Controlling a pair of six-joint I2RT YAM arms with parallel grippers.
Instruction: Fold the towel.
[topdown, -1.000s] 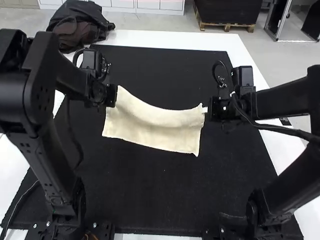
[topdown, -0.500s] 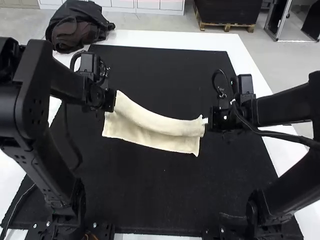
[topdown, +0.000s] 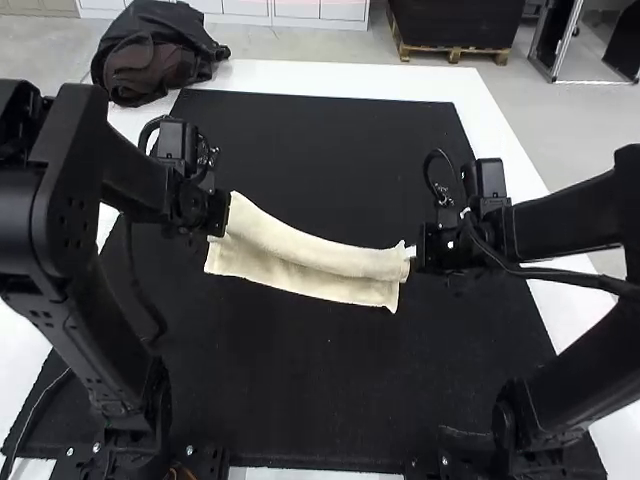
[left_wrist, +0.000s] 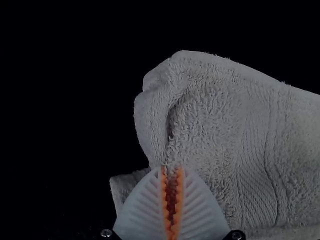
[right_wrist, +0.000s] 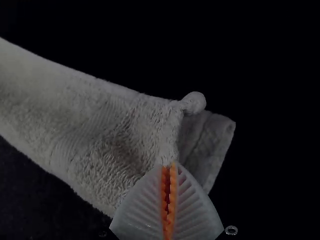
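Two end effectors, the left (topdown: 222, 213) and the right (topdown: 418, 248), are each clamped on a gathered upper corner of the one towel (topdown: 310, 255), their white ribbed fingers drawn close around the cloth. The towel lies between the two arms, over the one black mat (topdown: 320, 380) on the one white worktop (topdown: 330, 77), its raised part rolled over a flat lower part. One dark fabric bundle (topdown: 155, 70) sits at the worktop's far left corner. In the high view the fingertips are hard to make out; each wrist view cuts off the towel's far end, and its surroundings there are nearly black. Since the earlier frames, both end effectors have carried the held edge nearer the arm bases, leaving less of the lower part exposed; its near edge has stayed put.
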